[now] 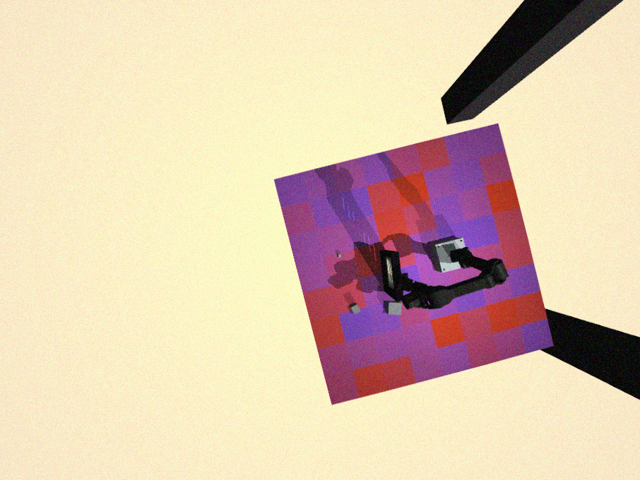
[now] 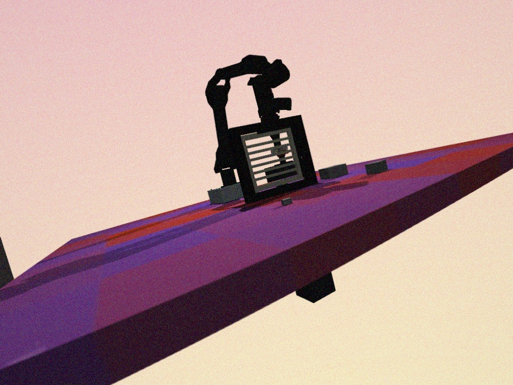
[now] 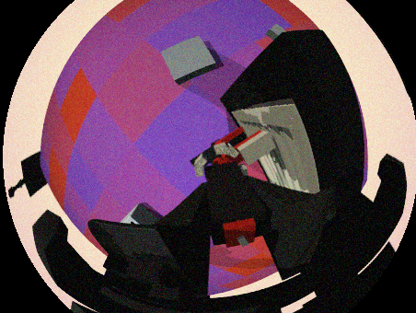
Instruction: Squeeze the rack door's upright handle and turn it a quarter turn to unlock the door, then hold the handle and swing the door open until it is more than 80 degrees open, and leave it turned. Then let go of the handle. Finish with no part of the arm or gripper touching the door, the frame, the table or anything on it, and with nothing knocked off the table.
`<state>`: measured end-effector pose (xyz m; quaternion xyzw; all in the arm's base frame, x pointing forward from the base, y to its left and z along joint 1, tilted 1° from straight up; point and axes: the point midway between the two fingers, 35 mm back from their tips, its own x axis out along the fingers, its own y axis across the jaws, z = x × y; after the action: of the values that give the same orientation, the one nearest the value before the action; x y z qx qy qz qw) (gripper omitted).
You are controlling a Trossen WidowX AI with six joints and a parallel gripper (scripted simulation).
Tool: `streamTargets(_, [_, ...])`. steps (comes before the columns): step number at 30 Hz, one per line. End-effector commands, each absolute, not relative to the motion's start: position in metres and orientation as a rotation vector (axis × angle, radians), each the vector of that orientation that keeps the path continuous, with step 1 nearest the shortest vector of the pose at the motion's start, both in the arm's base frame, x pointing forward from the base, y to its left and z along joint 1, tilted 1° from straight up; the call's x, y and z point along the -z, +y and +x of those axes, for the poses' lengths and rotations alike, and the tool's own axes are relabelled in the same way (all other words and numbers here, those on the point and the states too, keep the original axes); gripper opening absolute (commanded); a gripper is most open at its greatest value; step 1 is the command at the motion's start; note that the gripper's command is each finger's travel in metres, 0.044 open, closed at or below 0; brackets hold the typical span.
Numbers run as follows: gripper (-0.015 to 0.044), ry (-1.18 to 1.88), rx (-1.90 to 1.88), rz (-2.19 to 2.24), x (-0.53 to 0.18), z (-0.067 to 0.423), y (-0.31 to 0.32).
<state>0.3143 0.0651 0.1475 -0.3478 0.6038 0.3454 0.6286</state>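
Seen from my remote station, the chequered purple-and-red square worktop (image 1: 320, 356) (image 2: 186, 290) (image 3: 133, 69) supports everything in play. The black six-joint arm (image 1: 465, 288) (image 2: 218, 93) arches high and descends beside the black rectangular upright frame (image 1: 397, 268) (image 2: 306, 145) (image 3: 338, 115), an approach that, I judge, leaves the wrist room to twist. Its pale-topped grey base block (image 1: 443, 265) (image 2: 223, 195) (image 3: 131, 218) stands left of the frame in the exterior view. The grey slatted metal door (image 1: 390, 271) (image 2: 249, 165) (image 3: 304, 138) appears seated in the frame, or nearly so; a slight gap would escape me. Off its face stands the black upright handle with red parts (image 3: 236, 198), held in the narrowed end effector (image 1: 405, 284) (image 2: 282, 159) (image 3: 225, 185). The grip lies aslant to the door, which I read as the unlocking turn under way; whether the quarter is complete I cannot tell. The larger grey block (image 1: 393, 308) (image 2: 333, 171) (image 3: 190, 57) sits near the frame, the medium grey block (image 1: 354, 308) (image 2: 376, 167) (image 3: 276, 31) farther out, and the smallest grey block (image 1: 339, 254) (image 2: 286, 201) before the door's slatted side; I should keep the swing clear of them.
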Motion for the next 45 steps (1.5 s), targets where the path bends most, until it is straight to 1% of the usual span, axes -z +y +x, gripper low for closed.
streamTargets(1, [0.0023, 1.328, -0.916, -0.927, -0.1474, 0.3145, 0.0652])
streamTargets(13, [0.0023, 1.071, -1.337, -1.366, -0.1474, 0.3144, 0.0652])
streamTargets(22, [0.0023, 1.054, -1.360, -1.390, -0.1474, 0.3144, 0.0652])
streamTargets(32, [0.0286, 1.054, -1.360, -1.390, -0.1474, 0.3144, 0.0652])
streamTargets(33, [0.0295, 1.054, -1.360, -1.390, -0.1474, 0.3144, 0.0652])
streamTargets(35, [0.0295, 1.071, -1.337, -1.366, -0.1474, 0.3144, 0.0652])
streamTargets(45, [0.0295, 1.293, -0.987, -1.000, -0.1474, 0.3145, 0.0652])
